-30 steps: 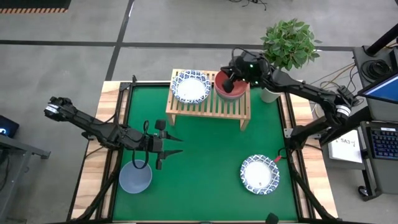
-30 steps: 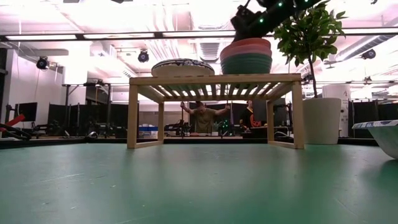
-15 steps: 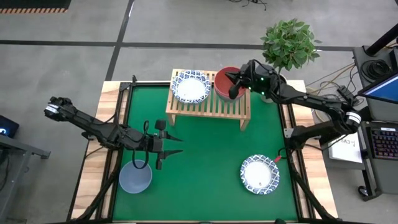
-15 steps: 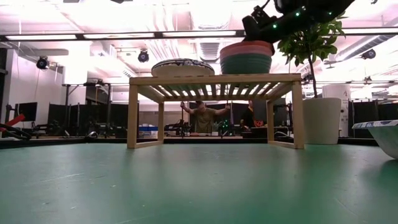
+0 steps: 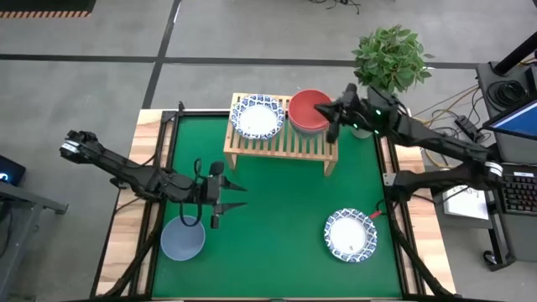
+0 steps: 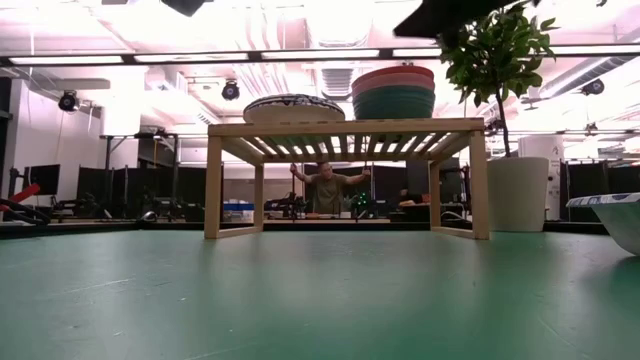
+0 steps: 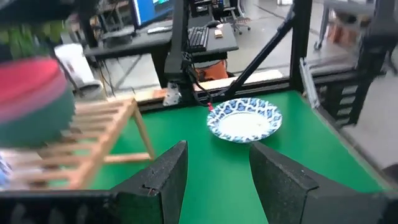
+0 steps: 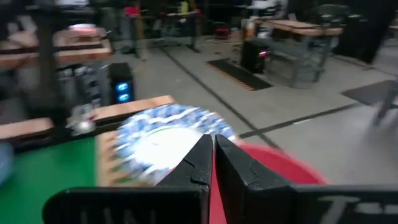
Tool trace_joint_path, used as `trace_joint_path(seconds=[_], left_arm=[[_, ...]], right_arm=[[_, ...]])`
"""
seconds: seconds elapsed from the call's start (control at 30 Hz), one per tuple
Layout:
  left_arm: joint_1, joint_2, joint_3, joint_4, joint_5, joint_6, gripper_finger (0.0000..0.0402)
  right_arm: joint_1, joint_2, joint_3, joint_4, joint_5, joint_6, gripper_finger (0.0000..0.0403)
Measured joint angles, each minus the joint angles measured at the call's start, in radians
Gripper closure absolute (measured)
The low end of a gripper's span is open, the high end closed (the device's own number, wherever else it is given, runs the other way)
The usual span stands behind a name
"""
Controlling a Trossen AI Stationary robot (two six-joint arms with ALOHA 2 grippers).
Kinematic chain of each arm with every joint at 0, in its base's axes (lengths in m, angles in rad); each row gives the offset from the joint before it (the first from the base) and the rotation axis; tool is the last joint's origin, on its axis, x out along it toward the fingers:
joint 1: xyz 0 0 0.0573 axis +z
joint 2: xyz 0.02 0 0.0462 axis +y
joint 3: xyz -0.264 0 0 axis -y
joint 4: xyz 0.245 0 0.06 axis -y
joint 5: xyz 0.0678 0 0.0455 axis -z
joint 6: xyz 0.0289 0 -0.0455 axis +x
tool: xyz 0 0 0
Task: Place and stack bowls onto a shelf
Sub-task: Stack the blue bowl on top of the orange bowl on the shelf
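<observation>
From my remote station I see a green mat covering the table [image 5: 277, 201], whose pale wooden border shows along both sides. Grey concrete floor surrounds it, and a potted plant [image 5: 390, 59] stands on the mat in the far right corner. In the low view the room behind is a wide workshop with ceiling lights and dark benches; a person [image 6: 327, 190] stands far back, framed between the shelf legs.

The shelf [image 5: 281, 141] sits at the far edge of the mat, a low light-wood rack with a slatted top. On its left part rests a shallow white bowl with a blue patterned rim [image 5: 258, 117]. On its right part stands a stack of deeper bowls [image 6: 393, 93], red on top, pink beneath, dark green lowest. A second patterned bowl [image 5: 351, 234] lies on the mat at near right, well apart from the shelf. A blue-grey bowl [image 5: 182, 239] sits at near left.

The right pincer [image 5: 330, 109] hovers just beside the red stack's right edge, fingers pressed together with nothing between them. The left pincer [image 5: 237, 195] waits over the mat just beyond the blue-grey bowl, fingers spread apart and empty.
</observation>
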Motion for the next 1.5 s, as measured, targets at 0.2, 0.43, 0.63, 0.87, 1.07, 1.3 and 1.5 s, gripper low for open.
trace_joint_path(seconds=[0.2,0.43,0.63,0.87,1.07,1.3,1.5], left_arm=[[-0.01,0.062,0.0,-0.05,0.003,-0.305,0.0247],[-0.047,0.215,0.205,-0.669,0.084,-0.942,0.0247],[-0.132,0.436,0.408,-1.171,0.475,-1.388,0.0247],[-0.231,0.63,0.603,-1.415,0.555,-1.473,0.0246],[-0.251,0.674,0.62,-1.361,0.553,-1.499,0.0246],[-0.26,0.676,0.598,-1.358,0.509,-1.555,0.0246],[-0.26,0.676,0.497,-1.254,0.487,-1.579,0.0247]], right_arm=[[0.207,-0.145,-0.066,-0.211,0.001,0.026,0.0394],[0.481,-0.261,-0.23,-0.199,0.014,0.063,0.0394],[0.631,-0.281,-0.363,-0.06,0.114,0.072,0.0394],[0.675,-0.274,-0.431,0.059,0.143,0.051,0.0394],[0.675,-0.275,-0.439,0.079,0.143,0.045,0.0394],[0.675,-0.273,-0.439,0.07,0.143,0.057,0.0394],[0.692,-0.268,-0.441,0.059,0.142,0.08,0.0394]])
